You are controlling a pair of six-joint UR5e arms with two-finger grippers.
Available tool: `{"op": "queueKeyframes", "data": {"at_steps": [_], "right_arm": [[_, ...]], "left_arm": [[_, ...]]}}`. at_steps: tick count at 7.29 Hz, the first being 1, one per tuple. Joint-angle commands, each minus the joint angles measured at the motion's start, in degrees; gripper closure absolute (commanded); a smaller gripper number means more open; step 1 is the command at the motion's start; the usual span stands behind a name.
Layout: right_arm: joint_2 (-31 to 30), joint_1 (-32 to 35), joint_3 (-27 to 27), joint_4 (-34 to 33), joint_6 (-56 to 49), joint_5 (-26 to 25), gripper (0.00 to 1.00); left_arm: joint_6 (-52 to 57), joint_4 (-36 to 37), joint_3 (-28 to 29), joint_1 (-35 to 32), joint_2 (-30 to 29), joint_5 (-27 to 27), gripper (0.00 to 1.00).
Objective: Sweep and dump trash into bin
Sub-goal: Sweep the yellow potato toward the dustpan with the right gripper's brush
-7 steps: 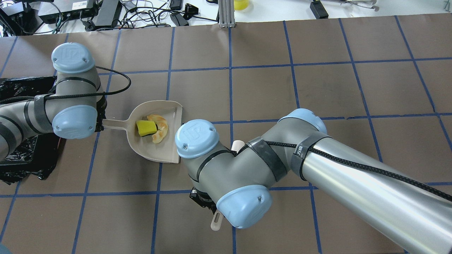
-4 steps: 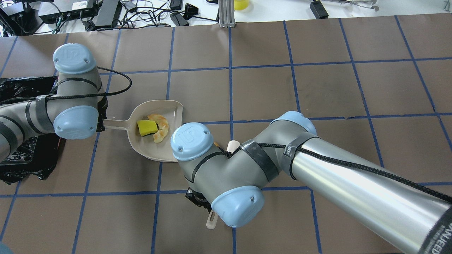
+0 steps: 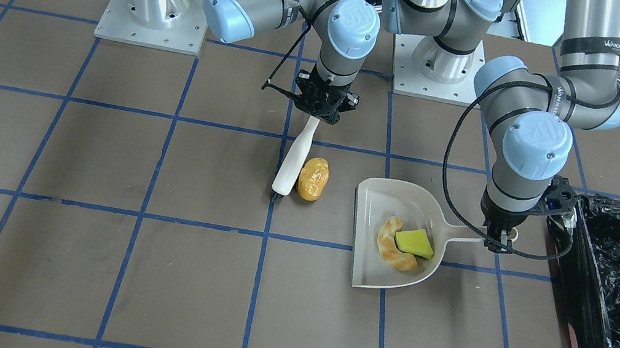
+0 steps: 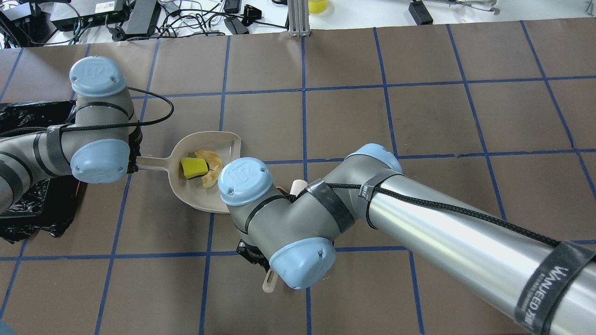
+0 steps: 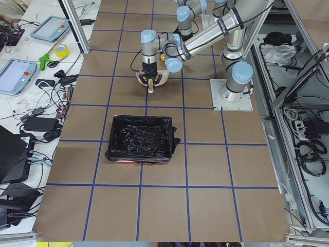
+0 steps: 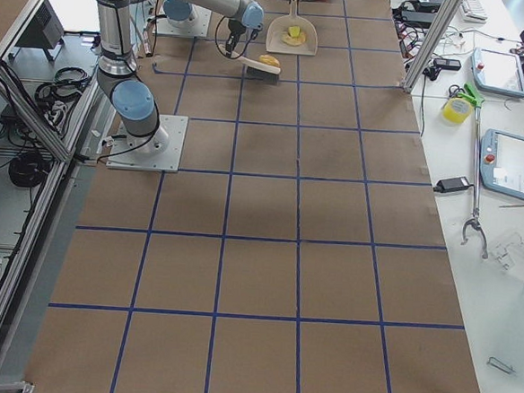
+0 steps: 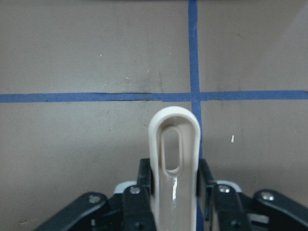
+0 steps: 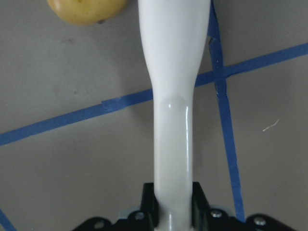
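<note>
Low over the table [image 3: 84,263], right claw [image 3: 315,116] pointing down, clamped on brush handle [image 3: 299,150], left claw [image 3: 497,238] clamping dustpan handle [image 3: 464,230].

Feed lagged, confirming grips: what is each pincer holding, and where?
Left pincer clamps the dustpan near its handle end; right pincer clamps the hand brush by its handle.

Bright even overhead light, soft faint shadows, wrist views slightly blurred
</note>
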Motion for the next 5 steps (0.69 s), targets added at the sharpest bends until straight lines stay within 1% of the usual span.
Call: {"op": "queueKeyframes", "data": {"at_steps": [1, 3, 4, 5], "right_arm": [[3.4, 0.3, -4.0, -0.1, 0.1, 1.1, 1.0], [6.2, 0.3, -7.2, -0.1, 0.2, 2.3, 1.0], [7.7, 0.3, -9.6, -0.2, 1.2, 3.9, 1.0], [10.2, 0.7, -12.7, -0.2, 1.2, 4.0, 1.0]], "left_arm": [[0.2, 0.0, 0.0, 0.0, -0.1, 0.0, 1.0], [0.2, 0.1, 0.1, -0.2, -0.1, 0.0, 1.0], [0.3, 0.1, 0.1, -0.2, 0.0, 0.0, 1.0], [0.5, 0.1, 0.1, -0.2, -0.1, 0.1, 1.0]]}}
